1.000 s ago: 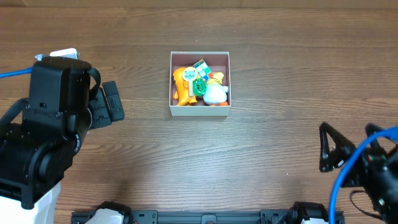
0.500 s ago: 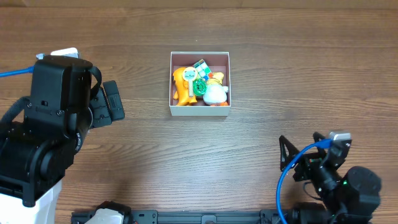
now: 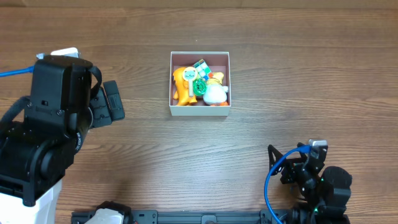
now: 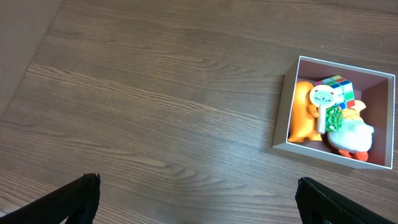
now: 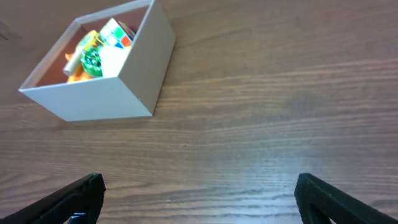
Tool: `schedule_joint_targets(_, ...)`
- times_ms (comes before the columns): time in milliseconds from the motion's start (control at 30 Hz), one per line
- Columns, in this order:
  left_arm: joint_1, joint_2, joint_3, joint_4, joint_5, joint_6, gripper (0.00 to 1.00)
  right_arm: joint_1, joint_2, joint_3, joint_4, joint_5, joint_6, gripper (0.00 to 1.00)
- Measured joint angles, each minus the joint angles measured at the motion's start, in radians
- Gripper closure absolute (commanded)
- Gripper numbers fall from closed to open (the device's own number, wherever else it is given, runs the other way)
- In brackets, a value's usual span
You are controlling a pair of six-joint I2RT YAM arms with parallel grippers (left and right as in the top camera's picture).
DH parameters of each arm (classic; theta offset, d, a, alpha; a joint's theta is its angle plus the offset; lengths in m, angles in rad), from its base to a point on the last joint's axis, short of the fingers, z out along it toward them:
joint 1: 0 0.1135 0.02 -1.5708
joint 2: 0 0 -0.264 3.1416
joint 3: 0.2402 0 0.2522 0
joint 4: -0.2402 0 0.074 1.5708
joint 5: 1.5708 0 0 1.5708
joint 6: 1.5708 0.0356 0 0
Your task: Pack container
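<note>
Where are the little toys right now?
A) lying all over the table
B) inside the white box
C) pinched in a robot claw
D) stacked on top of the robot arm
B: the toys sit bunched together inside the white box, while the left gripper and the right gripper are both open with nothing between their fingers.

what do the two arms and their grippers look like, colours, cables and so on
Both arms are matte black and blocky. The left arm has a boxy housing, a thin blue cable and a small white part on top. The right arm carries a looping blue cable and a small pale tab. The left gripper and right gripper have plain black fingers, with no markings visible.
</note>
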Motion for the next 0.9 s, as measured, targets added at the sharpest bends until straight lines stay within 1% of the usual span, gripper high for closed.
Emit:
schedule_joint_targets(300, 0.0, 0.0, 0.0, 0.0, 0.0, 0.0, 0.0, 0.0, -0.001, -0.08, 0.015, 0.0, 0.0, 0.0)
schedule_joint_targets(900, 0.0, 0.0, 0.0, 0.0, 0.0, 0.0, 0.0, 0.0, -0.001, -0.08, 0.016, 0.0, 0.0, 0.0)
